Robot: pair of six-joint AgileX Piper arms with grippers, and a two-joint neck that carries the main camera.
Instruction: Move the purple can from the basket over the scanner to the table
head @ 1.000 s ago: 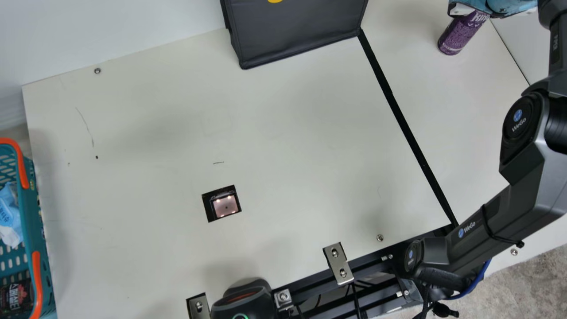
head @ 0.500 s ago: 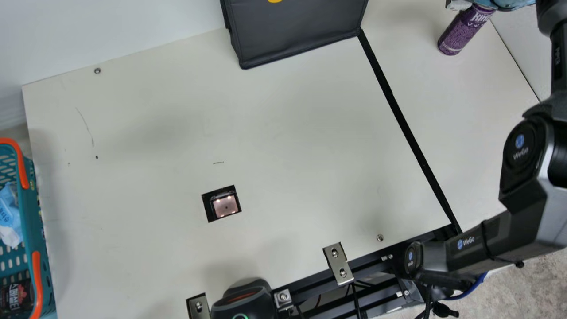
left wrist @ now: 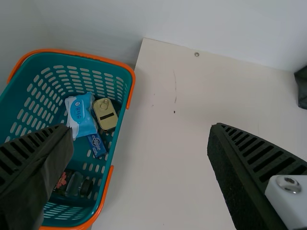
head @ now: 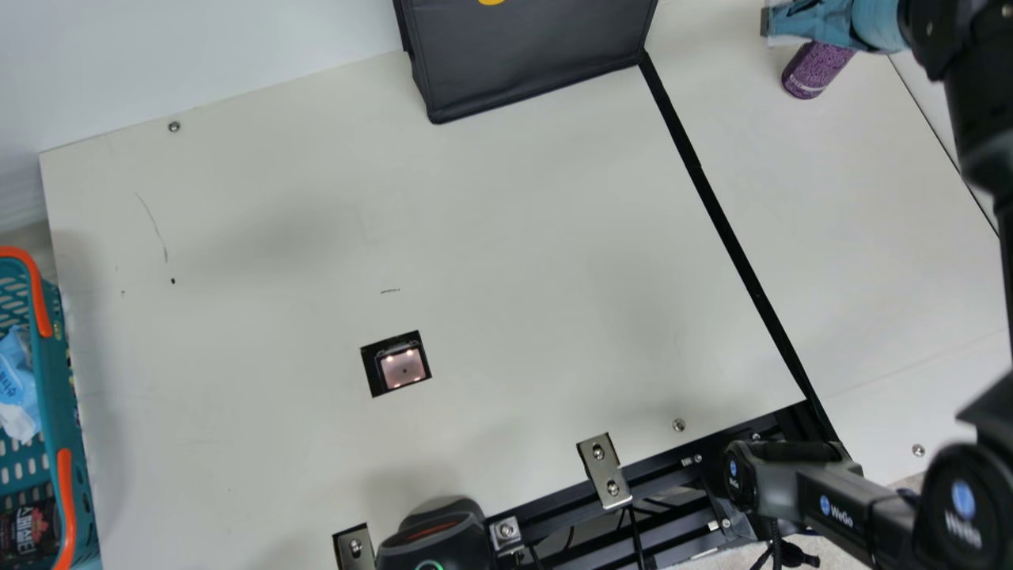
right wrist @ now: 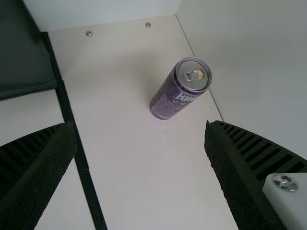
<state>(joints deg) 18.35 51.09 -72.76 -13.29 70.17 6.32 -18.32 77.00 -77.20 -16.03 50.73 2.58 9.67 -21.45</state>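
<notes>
The purple can (head: pixel 815 73) is standing upright on the table (head: pixel 514 237), on the other side of the black strip (head: pixel 734 237) from the scanner (head: pixel 404 368). In the right wrist view its metal top with the pull tab can be seen, and its bottom rests on the table.

The right claw (head: pixel 827 24) is also beyond the strip. In the main view its arm covers the upper part of the can. In the right wrist view the two fingers of this claw (right wrist: pixel 140 125) are spread widely, and the can stands apart from both of them.

The left claw (left wrist: pixel 140 128) is on the scanner's side of the strip, and it is spread widely too, with nothing pinched in it. In the left wrist view one finger of it covers a part of the basket (head: pixel 65 396), which is well apart from the strip. Inside the basket are a blue and white pack (left wrist: pixel 81 114), a golden tin (left wrist: pixel 105 114), a small blue box (left wrist: pixel 97 145) and a bottle with black cap (left wrist: pixel 79 186).

The dark bag (head: pixel 530 63) is just beside the strip, on the same side as the scanner.
</notes>
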